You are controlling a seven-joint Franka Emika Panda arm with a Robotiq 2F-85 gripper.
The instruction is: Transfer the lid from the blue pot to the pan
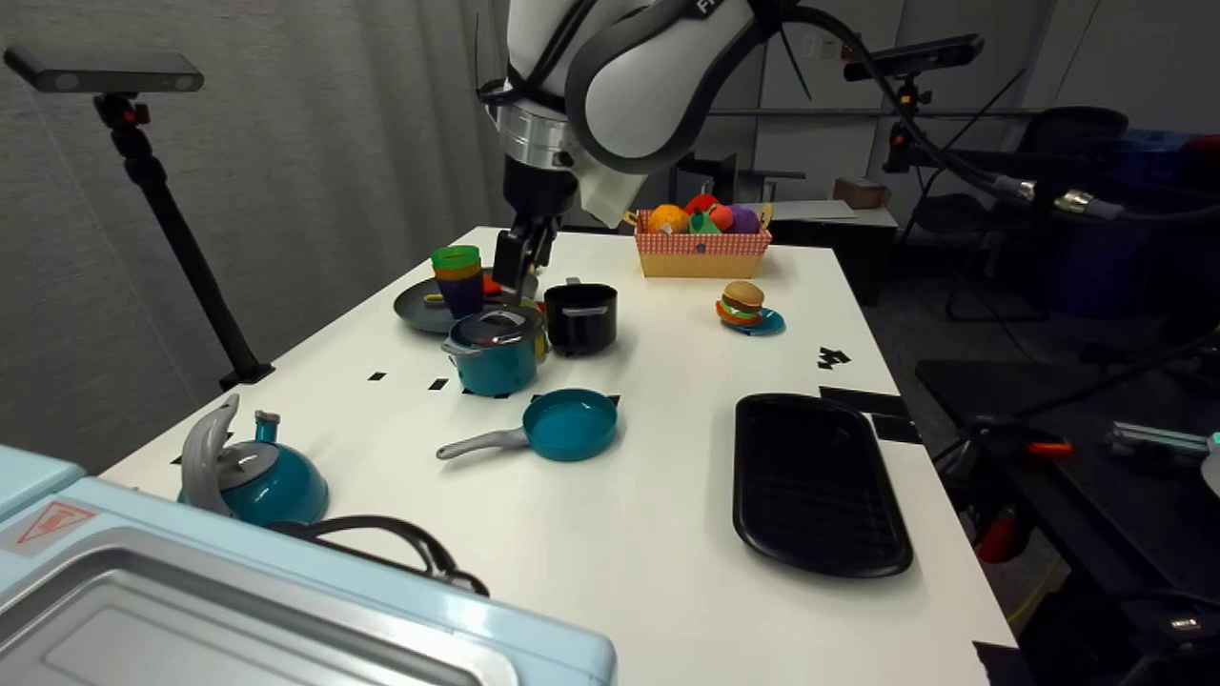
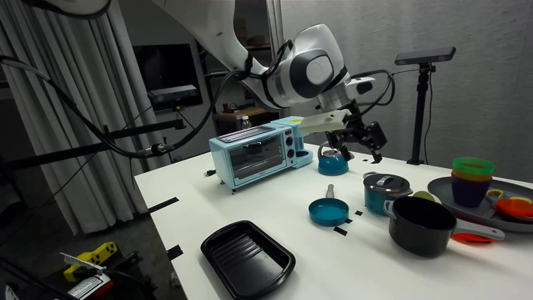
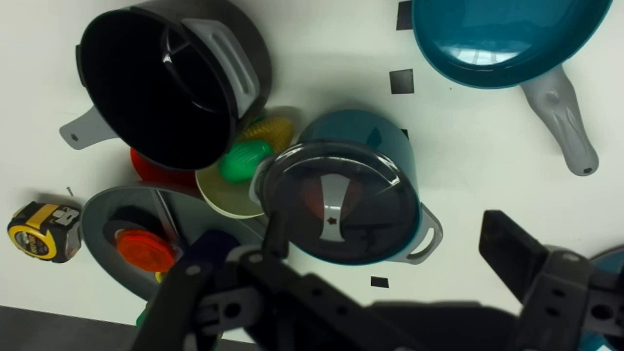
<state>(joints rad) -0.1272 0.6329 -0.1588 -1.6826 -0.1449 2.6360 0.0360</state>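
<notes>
The dark grey lid (image 1: 496, 326) with a light grey handle sits on the blue pot (image 1: 498, 370). The lid (image 2: 385, 183) and blue pot (image 2: 374, 201) also show in an exterior view. In the wrist view the lid (image 3: 378, 204) covers the pot (image 3: 358, 126), and something reddish shows through it. The teal pan (image 1: 570, 426) rests beside the pot; it also shows in an exterior view (image 2: 329, 211) and, partly cut off, in the wrist view (image 3: 507, 44). My gripper (image 3: 394, 239) is open and empty above the pot, apart from the lid; it shows in both exterior views (image 1: 519, 272) (image 2: 361, 155).
A black pot (image 2: 422, 229) stands close beside the blue pot. A grey plate (image 3: 109, 258) holds stacked cups (image 1: 457, 281). A blue kettle (image 2: 333, 164), toaster oven (image 2: 258, 154), black tray (image 1: 815, 486), toy burger (image 1: 741, 303) and fruit basket (image 1: 703, 252) stand around the table.
</notes>
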